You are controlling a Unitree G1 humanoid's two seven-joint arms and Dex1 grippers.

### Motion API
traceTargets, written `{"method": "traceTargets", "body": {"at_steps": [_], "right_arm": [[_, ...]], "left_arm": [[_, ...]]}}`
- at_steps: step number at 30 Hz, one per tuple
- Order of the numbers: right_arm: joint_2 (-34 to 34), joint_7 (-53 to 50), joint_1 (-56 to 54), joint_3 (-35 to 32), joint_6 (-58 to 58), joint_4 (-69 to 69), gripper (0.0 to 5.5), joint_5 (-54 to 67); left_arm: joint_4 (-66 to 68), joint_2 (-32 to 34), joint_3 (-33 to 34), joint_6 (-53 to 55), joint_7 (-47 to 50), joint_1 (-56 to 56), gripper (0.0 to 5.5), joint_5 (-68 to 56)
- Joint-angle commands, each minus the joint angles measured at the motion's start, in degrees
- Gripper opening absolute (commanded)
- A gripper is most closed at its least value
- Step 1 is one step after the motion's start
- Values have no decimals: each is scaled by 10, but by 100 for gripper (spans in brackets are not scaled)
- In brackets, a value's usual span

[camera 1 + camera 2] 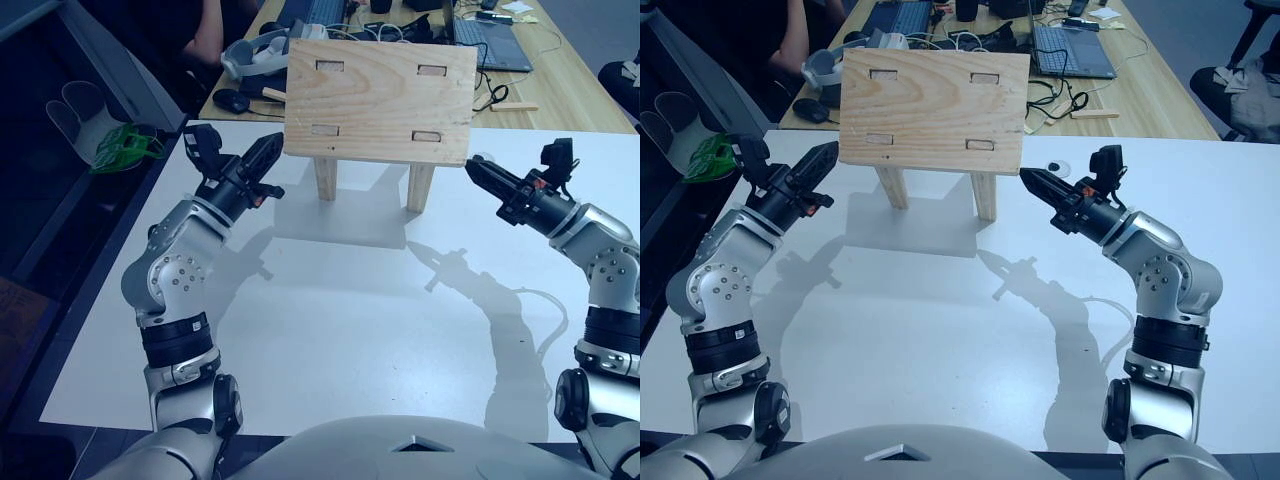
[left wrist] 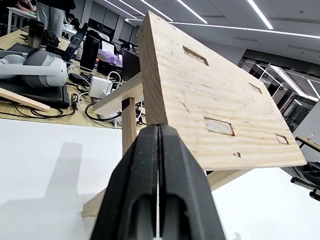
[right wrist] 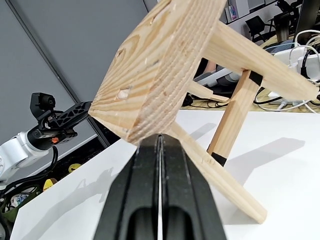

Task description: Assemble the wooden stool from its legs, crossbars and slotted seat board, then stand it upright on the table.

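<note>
The wooden stool is tipped onto two of its legs (image 1: 325,178) at the far middle of the white table (image 1: 330,330). Its slotted seat board (image 1: 378,100) faces up toward me, with a crossbar (image 2: 117,95) under it. My left gripper (image 1: 272,148) is shut and empty, its tip right by the seat's left edge. My right gripper (image 1: 474,168) is also shut and empty, its tip just off the seat's right lower corner. Each wrist view looks along shut fingers (image 2: 158,150) (image 3: 159,150) at the seat's near edge (image 3: 150,80). I cannot tell whether either tip touches the wood.
Behind the white table is a wooden desk with a headset (image 1: 255,52), a mouse (image 1: 232,100), cables, a laptop (image 1: 500,45) and a loose wooden stick (image 1: 515,106). A green object (image 1: 125,148) lies off the table's left edge. The near half of the table is bare.
</note>
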Motion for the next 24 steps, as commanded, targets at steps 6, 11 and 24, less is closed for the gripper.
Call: {"method": "traceTargets", "body": {"at_steps": [6, 11, 24], "right_arm": [[46, 21, -50, 45, 19, -33, 0, 61], [44, 23, -43, 48, 17, -30, 0, 60], [34, 5, -3, 56, -46, 22, 0, -8]], "left_arm": [[-20, -41, -60, 29, -28, -43, 2, -60], [-18, -37, -69, 26, -25, -35, 2, -54], [17, -34, -90, -66, 19, 0, 2, 48]]}}
